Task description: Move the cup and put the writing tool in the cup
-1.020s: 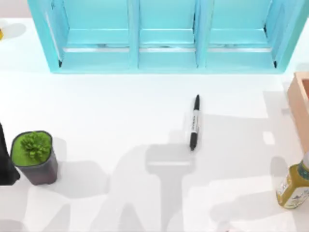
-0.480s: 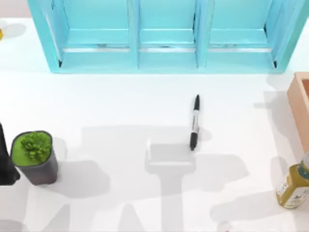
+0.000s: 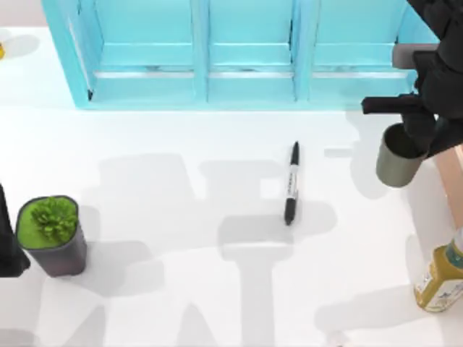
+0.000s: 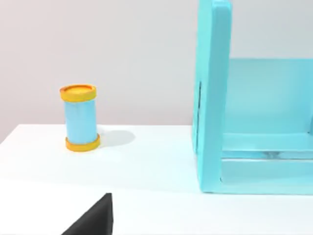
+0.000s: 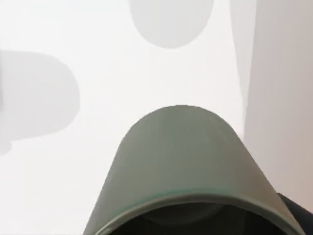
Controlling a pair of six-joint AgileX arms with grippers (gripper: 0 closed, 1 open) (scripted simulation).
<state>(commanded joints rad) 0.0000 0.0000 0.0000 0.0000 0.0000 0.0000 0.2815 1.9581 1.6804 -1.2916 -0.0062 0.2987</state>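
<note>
olive-grey and matte, the cup hangs in my right gripper at the top view's right side, the jaws pinching its rim near the dark mouth, with the tan box just beside it. i judge a swing could knock that box, or the smooth wall could slip from such a shallow hold. the slim black marker, with its white label band, lies flat mid-table, well apart from the cup; round as it is, it could roll if nudged. my left arm sits parked at the left edge by the potted plant. from the left wrist, a glossy blue canister with yellow caps stands beside the turquoise shelf. from the right wrist, the cup's curved wall looks plain and seamless above the white table.
</note>
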